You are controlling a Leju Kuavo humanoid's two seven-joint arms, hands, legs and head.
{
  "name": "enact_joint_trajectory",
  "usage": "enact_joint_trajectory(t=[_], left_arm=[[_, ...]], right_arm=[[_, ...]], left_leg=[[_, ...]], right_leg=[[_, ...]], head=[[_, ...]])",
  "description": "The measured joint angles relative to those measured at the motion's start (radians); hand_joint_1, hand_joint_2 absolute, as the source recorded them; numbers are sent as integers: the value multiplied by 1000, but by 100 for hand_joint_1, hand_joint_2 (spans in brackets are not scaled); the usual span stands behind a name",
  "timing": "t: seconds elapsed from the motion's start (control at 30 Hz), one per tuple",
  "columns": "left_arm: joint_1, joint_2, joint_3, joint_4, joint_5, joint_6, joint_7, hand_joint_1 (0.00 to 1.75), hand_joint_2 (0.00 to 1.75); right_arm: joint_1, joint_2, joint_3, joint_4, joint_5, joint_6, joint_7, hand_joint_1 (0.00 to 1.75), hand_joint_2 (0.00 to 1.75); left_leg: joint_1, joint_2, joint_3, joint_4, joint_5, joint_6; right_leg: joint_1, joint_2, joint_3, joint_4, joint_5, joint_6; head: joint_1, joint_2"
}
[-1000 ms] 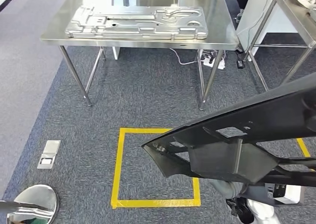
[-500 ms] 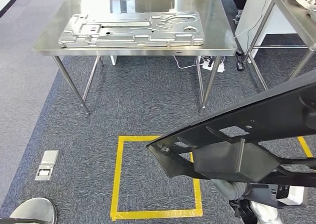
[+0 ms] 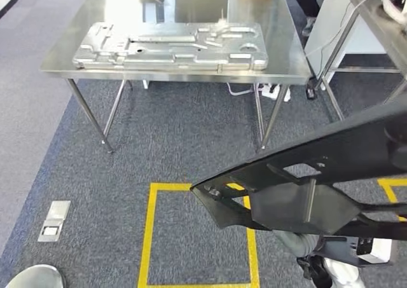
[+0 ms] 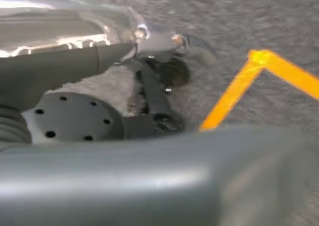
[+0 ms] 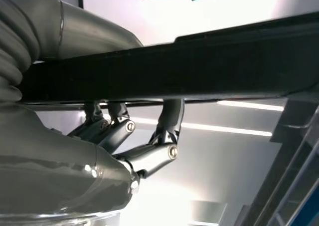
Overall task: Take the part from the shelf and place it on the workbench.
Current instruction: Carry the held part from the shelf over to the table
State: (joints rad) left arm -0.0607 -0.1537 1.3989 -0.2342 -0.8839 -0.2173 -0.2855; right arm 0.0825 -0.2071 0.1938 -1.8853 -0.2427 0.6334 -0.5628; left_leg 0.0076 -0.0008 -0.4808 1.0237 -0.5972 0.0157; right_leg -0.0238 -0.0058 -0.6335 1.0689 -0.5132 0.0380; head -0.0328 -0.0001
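One steel workbench [image 3: 288, 53] stands ahead across the grey carpet, and a long pressed metal panel [image 3: 168, 45] lies flat along most of its top. At the far left, low on the floor, a small metal floor box [image 3: 53, 219] sits in the carpet, and right of it a square of yellow tape [image 3: 146, 237] marks the floor between the robot and the bench. Over the tape's right side hangs the black part [image 3: 307, 173], a long ribbed plastic piece held low and slanting up to the right, well short of the bench. The right hand [image 5: 124, 136] grips it, dark fingers [image 5: 171, 118] hooked over its edge. The left hand [image 4: 158, 51] hangs over the carpet; whether it is spread or curled I cannot tell. A second steel table [image 3: 384, 21] stands at the far right.
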Motion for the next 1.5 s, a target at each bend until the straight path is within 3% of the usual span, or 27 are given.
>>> enact_joint_trajectory(t=[0.07,0.13,0.23,0.27,0.3,0.33,0.4,0.47,0.53,0.63,0.67,0.73,0.8,0.83,0.9,0.93,1.0,1.1,1.17,1.27,1.3,1.33,1.37,1.43,1.5], left_arm=[[-2,0,0,0,-1,0,-3,0,175],[-5,0,0,0,-1,-1,-5,0,175],[-6,0,0,0,-2,-1,-6,0,175],[-5,0,0,0,-3,0,-6,0,175],[-3,0,0,0,-5,1,-6,0,175],[-1,0,0,0,-8,2,-6,0,175],[1,0,0,0,-13,5,-7,0,175],[1,1,0,0,-14,8,-8,0,175],[3,1,0,0,-13,9,-10,0,175],[4,1,0,0,-12,9,-12,0,175],[2,0,0,0,-12,9,-12,0,175],[0,-2,0,0,-12,8,-13,0,175],[1,-4,0,0,-12,7,-12,0,175],[2,-4,0,0,-11,7,-12,0,175],[3,-5,0,0,-11,7,-12,0,175],[2,-5,0,0,-11,6,-12,0,175],[0,-5,1,0,-11,6,-13,0,175],[-2,-5,1,0,-12,3,-14,0,175],[-5,-5,1,0,-12,3,-15,0,175],[-6,-5,1,0,-13,2,-16,0,175],[-4,-5,1,0,-13,2,-16,0,175],[-2,-5,1,0,-13,2,-16,0,175],[-1,-5,1,0,-13,2,-16,0,175],[0,-5,1,0,-13,2,-16,0,175],[0,-4,1,0,-13,1,-17,0,175]], right_arm=[[0,2,0,0,4,1,0,175,175],[-4,5,0,-1,7,1,0,175,175],[-5,10,0,-2,10,1,-1,175,175],[-3,11,1,-2,11,1,-2,175,175],[1,11,1,-3,11,1,-4,175,175],[5,11,0,-5,11,1,-8,175,175],[10,11,0,-12,11,3,-17,175,175],[14,11,0,-18,10,6,-24,175,175],[20,11,-1,-21,9,8,-28,175,175],[22,9,-3,-24,8,15,-30,175,175],[20,8,-4,-25,9,18,-31,175,175],[18,8,-5,-25,9,21,-31,175,175],[20,8,-5,-24,9,22,-30,175,175],[20,8,-5,-24,9,22,-30,175,175],[20,8,-6,-24,10,23,-30,175,175],[20,7,-6,-23,10,24,-30,175,175],[22,5,-7,-23,10,25,-30,175,175],[27,2,-10,-25,9,27,-30,175,175],[26,1,-13,-26,8,28,-32,175,175],[26,0,-16,-27,8,31,-34,175,175],[26,-1,-17,-27,8,33,-35,175,175],[26,-1,-18,-27,8,36,-35,175,175],[26,-2,-19,-27,7,38,-35,175,175],[25,-4,-20,-26,7,41,-35,175,175],[24,-7,-22,-25,5,45,-36,175,175]], left_leg=[[0,0,3,8,-5,-8],[2,0,-22,63,-12,-15],[3,0,-136,240,-74,-26],[3,0,-170,277,-89,-27],[2,0,-189,284,-85,-24],[0,0,-192,258,-61,-18],[-10,0,-169,151,29,4],[-22,0,-152,70,81,25],[-29,-1,-143,40,82,34],[-22,-2,-101,4,85,42],[-18,-2,-89,-3,84,44],[-16,-2,-77,-6,75,46],[-15,-2,-66,-6,63,42],[-13,-2,-57,-6,55,39],[-8,-3,-34,-6,37,28],[-7,-3,-25,-4,29,22],[-8,-3,-20,-1,17,11],[-9,-2,-16,11,9,0],[-7,-2,-43,71,-13,-10],[-1,-2,-155,249,-79,-25],[0,-2,-185,283,-83,-25],[-1,-2,-201,285,-68,-24],[-1,-2,-199,248,-32,-20],[-7,-2,-174,133,55,-4],[-18,-2,-162,63,93,12]], right_leg=[[-1,1,6,-4,-3,-20],[-4,1,20,-6,-12,-32],[-2,1,41,-7,-32,-42],[0,2,49,-7,-40,-43],[2,4,60,-7,-48,-43],[4,5,72,-7,-56,-44],[8,5,98,-8,-74,-43],[7,5,112,-14,-85,-37],[3,6,118,-16,-80,-23],[3,6,121,14,-79,-4],[3,6,104,48,-97,-1],[2,6,38,151,-148,3],[1,6,-21,217,-163,9],[0,6,-27,202,-138,13],[-2,6,3,93,-48,20],[-1,5,18,39,-21,20],[4,4,29,-9,-13,5],[3,5,39,-19,-20,-24],[-2,4,55,-23,-28,-35],[-2,4,72,-24,-46,-41],[-2,5,80,-24,-53,-41],[-1,6,91,-24,-61,-40],[-1,6,104,-24,-69,-39],[0,6,128,-26,-87,-35],[-2,6,137,-31,-98,-26]], head=[[0,0],[-2,0],[-4,0],[-4,0],[-4,0],[-4,0],[-3,0],[-2,0],[-1,0],[0,0],[0,0],[1,0],[1,0],[1,0],[1,0],[1,0],[1,0],[2,0],[1,0],[0,0],[0,0],[0,0],[0,0],[0,0],[-1,0]])
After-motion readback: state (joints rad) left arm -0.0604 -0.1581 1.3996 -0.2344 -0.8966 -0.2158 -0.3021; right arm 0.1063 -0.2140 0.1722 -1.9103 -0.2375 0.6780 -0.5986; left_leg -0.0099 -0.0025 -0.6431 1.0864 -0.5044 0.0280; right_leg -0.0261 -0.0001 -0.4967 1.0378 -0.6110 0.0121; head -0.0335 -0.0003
